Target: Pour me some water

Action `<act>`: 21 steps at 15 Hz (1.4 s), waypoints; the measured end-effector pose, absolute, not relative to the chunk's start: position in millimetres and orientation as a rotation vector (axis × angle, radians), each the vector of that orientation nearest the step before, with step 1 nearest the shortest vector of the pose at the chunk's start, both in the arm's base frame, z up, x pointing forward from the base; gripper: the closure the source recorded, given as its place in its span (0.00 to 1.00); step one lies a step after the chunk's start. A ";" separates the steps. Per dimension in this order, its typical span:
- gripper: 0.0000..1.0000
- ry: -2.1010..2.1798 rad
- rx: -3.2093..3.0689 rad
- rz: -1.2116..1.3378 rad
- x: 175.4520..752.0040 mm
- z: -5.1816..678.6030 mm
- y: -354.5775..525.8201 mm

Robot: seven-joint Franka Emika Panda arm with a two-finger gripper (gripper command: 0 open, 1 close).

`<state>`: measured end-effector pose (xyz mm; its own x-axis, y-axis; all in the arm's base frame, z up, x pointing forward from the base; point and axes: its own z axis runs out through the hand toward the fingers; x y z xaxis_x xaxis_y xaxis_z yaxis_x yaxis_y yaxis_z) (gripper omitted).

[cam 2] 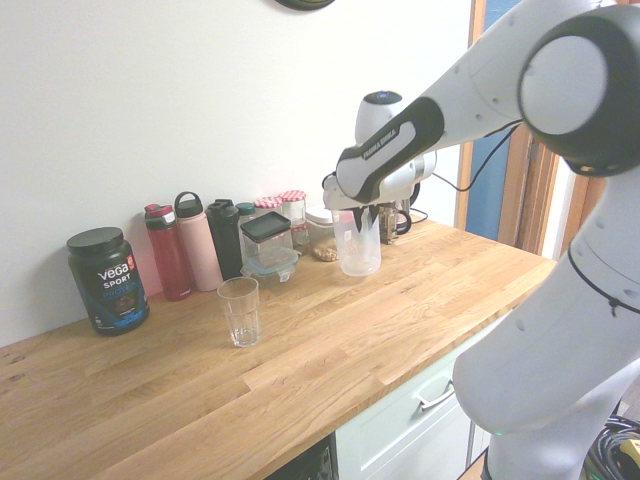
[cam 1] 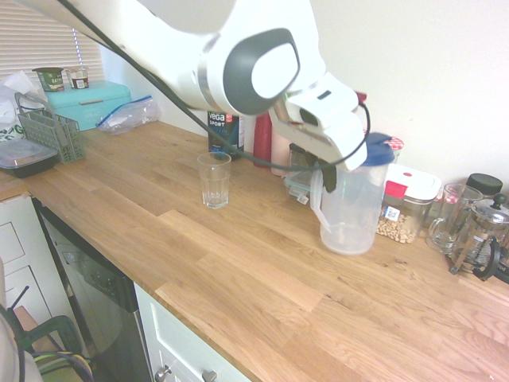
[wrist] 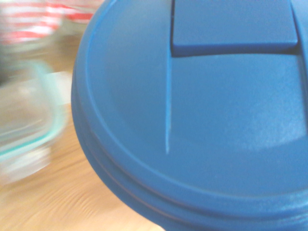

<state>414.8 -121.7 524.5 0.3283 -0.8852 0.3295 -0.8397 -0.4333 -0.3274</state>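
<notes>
Pitcher (cam 1: 354,211) is held upright just above the wooden counter (cam 1: 238,270), blue lid (cam 1: 378,151) fitted. Gripper (cam 1: 329,177) is positioned at the upper handle (cam 1: 319,203); jaws are closed on the handle. Drinking glass (cam 1: 215,181) stands upright, left of the pitcher in both exterior views, well apart from it. In the first exterior view, French press (cam 1: 482,235) is at right; teal box (cam 1: 89,103) is at far left.

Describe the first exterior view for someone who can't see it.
A white robot's gripper holds the handle of a translucent, blue-lidded pitcher just above a wooden counter. An empty glass stands apart from it; food containers sit near the wall.
</notes>
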 end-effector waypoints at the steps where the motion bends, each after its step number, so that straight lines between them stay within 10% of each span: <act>1: 1.00 1.539 -2.530 -0.642 398.8 539.3 -106.6; 6: 1.00 1.162 -2.821 -0.453 341.4 571.9 -44.4; 21: 1.00 -0.159 -3.247 -0.065 422.7 567.9 48.3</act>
<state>422.7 48.3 567.9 0.9944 0.0998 0.0346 0.0953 -0.9892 0.1117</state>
